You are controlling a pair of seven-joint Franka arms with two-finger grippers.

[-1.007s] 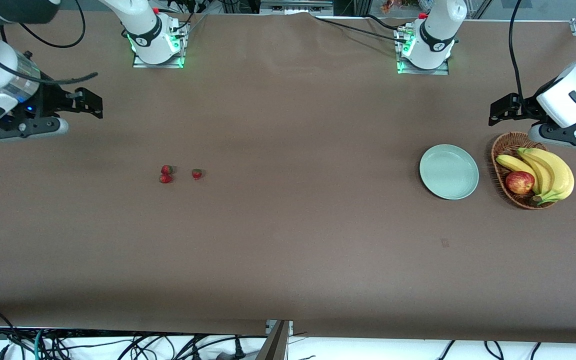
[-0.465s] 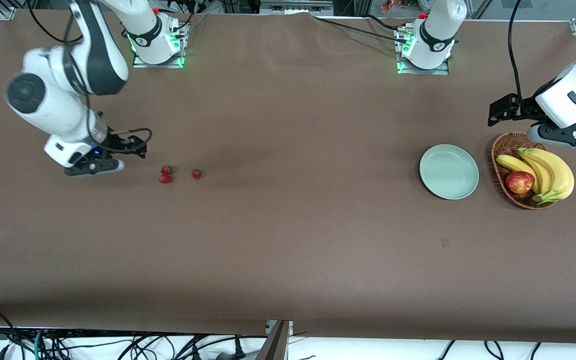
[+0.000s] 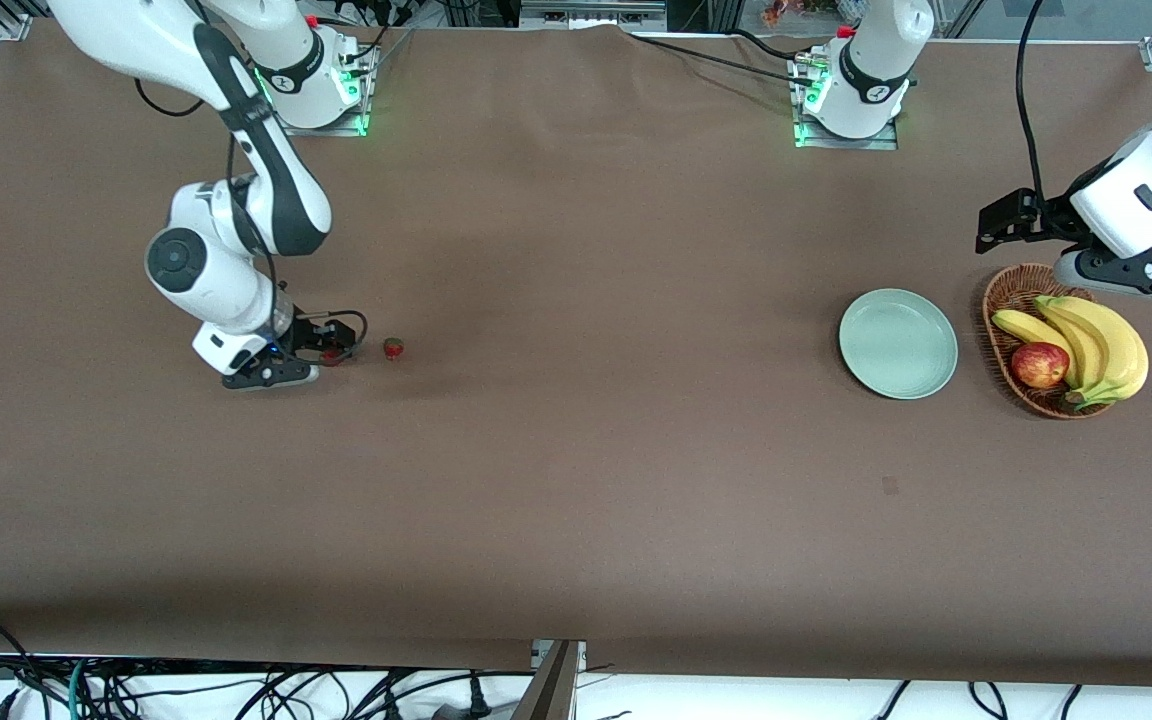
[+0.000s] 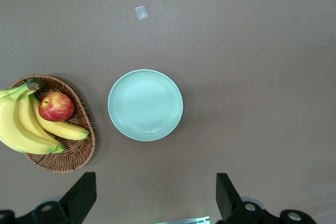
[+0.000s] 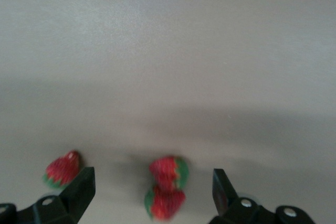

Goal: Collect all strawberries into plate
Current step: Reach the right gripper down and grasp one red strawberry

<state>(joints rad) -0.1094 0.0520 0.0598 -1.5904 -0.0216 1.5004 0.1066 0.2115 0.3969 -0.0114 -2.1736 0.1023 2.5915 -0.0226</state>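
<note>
Front view puts the right gripper (image 3: 336, 350) low at centre-left of the frame, jaws spread and empty, over two touching strawberries (image 5: 167, 187); a third strawberry (image 3: 394, 348) lies just beside, toward the plate (image 3: 898, 343) at centre-right. All three berries sit on the table (image 3: 576, 500), well apart from the empty plate. Because the pair touch, closing could likely pinch both, squeeze one out sideways, or roll it off. The left gripper (image 4: 152, 195), fingers wide apart, waits above the plate and basket (image 3: 1004, 340) of bananas (image 3: 1096, 340) and an apple (image 3: 1039, 365).
</note>
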